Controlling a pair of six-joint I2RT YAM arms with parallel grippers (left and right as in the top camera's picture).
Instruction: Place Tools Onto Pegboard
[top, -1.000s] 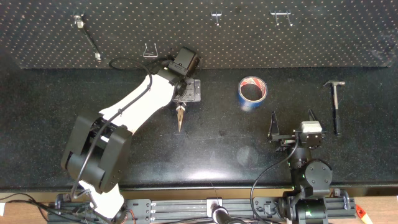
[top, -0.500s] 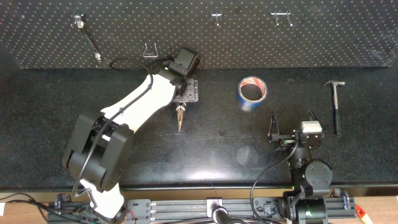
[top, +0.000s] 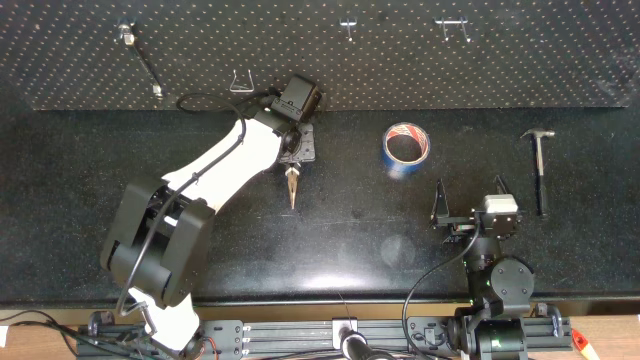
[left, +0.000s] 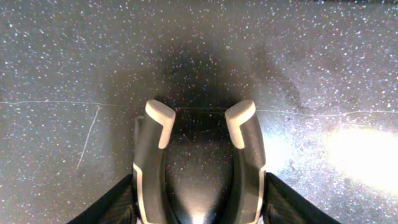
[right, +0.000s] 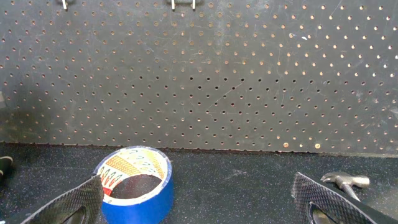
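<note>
Black speckled surface (top: 350, 240) ran below a dark perforated pegboard (top: 400, 60) when I checked the top view. A thin metal bar tool (top: 140, 62) hung slantwise on the board at the left, with bare wire hooks (top: 347, 27) farther along.

The left end effector (top: 297, 148) sat near the board's foot, over the handle end of the black-handled needle-nose pliers (top: 291, 185), which it held raised off the surface with their tip pointing away from the board. A blue roll of tape (top: 404, 166) stood on the surface to their right, and a small metal hammer (top: 540, 175) lay well beyond it. The right end effector (top: 468, 200) rested low by its base, between roll and hammer and nearer the camera.

From the left wrist, I saw the left end effector (left: 199, 186) with its fingers flanking the two curved pliers (left: 152, 162) handles and their pale tips. The fingers held the pliers. Speckled surface (left: 74, 56) lay beyond.

From the right wrist, the right end effector (right: 196, 183) had its fingers wide apart, gripping nothing. Ahead stood the tape roll (right: 140, 202) on the surface (right: 236, 186), the hammer (right: 345, 180) head to one side, and the pegboard (right: 199, 81) behind with its hooks (right: 181, 4).
</note>
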